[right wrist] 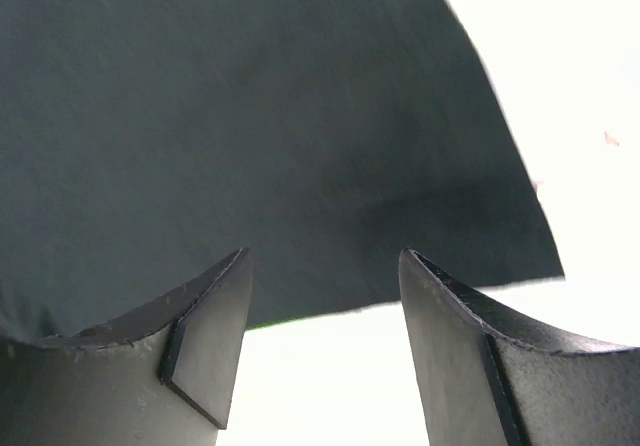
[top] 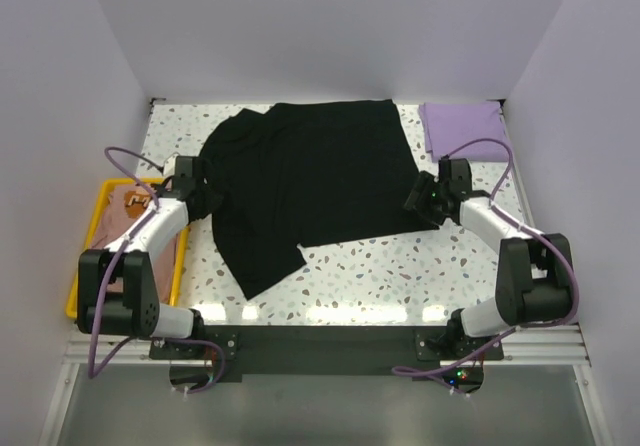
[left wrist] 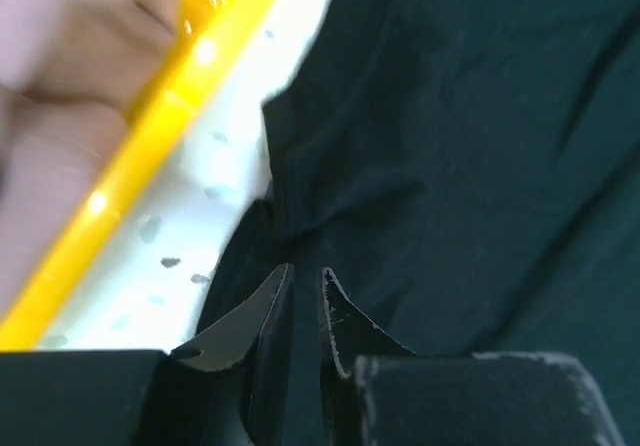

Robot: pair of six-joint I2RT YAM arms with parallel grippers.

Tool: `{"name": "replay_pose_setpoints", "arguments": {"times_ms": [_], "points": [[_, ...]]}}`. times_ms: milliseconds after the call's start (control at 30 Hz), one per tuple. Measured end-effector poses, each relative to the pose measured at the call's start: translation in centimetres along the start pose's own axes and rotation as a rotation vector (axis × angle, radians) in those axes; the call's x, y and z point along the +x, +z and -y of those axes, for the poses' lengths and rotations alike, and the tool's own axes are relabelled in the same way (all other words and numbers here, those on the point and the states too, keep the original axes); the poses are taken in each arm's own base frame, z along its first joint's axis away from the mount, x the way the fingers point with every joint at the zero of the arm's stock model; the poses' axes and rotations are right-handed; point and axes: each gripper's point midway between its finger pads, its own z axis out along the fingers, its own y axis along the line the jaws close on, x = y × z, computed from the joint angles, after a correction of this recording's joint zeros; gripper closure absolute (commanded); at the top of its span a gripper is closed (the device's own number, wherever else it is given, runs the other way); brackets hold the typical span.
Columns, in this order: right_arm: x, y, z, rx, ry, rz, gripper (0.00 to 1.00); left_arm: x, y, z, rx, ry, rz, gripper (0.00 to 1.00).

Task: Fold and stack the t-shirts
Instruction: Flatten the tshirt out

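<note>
The left hand [left wrist: 305, 274], fingers parted only narrowly, sits at the left edge of the black t-shirt [top: 310, 176], the right hand [right wrist: 320, 266] gapes wide over its right hem, the shirt spread mid-tabletop [top: 400, 266], the folded lavender t-shirt [top: 462, 126] at the far right corner, the peach t-shirt [top: 128, 211] in the yellow tray [top: 85, 251] at left.

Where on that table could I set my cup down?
Widest bare patch: the strip of table between the black t-shirt and the near edge. A smaller one: the far-left corner, beyond the yellow tray. Crowded: the middle, under that shirt, and the right side, with the lavender shirt and right hand.
</note>
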Motion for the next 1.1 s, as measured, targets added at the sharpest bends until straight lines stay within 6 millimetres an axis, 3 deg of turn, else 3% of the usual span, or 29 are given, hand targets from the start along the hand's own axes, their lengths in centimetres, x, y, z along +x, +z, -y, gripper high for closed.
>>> {"name": "replay_pose_setpoints", "arguments": {"times_ms": [233,367,533,833,967,1100], "points": [[-6.1,1.1,-2.4,0.012,-0.015,0.101,0.33,4.6,1.4,0.1,-0.049,0.084,-0.087,0.84],[-7.4,3.0,-2.8,0.020,-0.027,0.097,0.33,6.5,2.0,-1.9,-0.123,0.073,-0.121,0.86],[-8.5,5.9,-3.6,0.040,-0.062,0.057,0.32,6.6,1.9,-2.7,-0.153,0.026,-0.101,0.89],[-14.8,10.3,-10.3,-0.002,-0.189,0.130,0.33,7.7,0.6,-4.5,-0.156,-0.023,-0.089,0.89],[-16.0,12.5,-11.8,-0.010,-0.220,0.134,0.33,8.0,0.1,-5.0,-0.170,-0.016,-0.104,0.89],[-15.6,15.2,-11.6,0.004,-0.237,0.106,0.34,8.4,-0.7,-5.7,-0.189,-0.003,-0.126,0.89]]}}
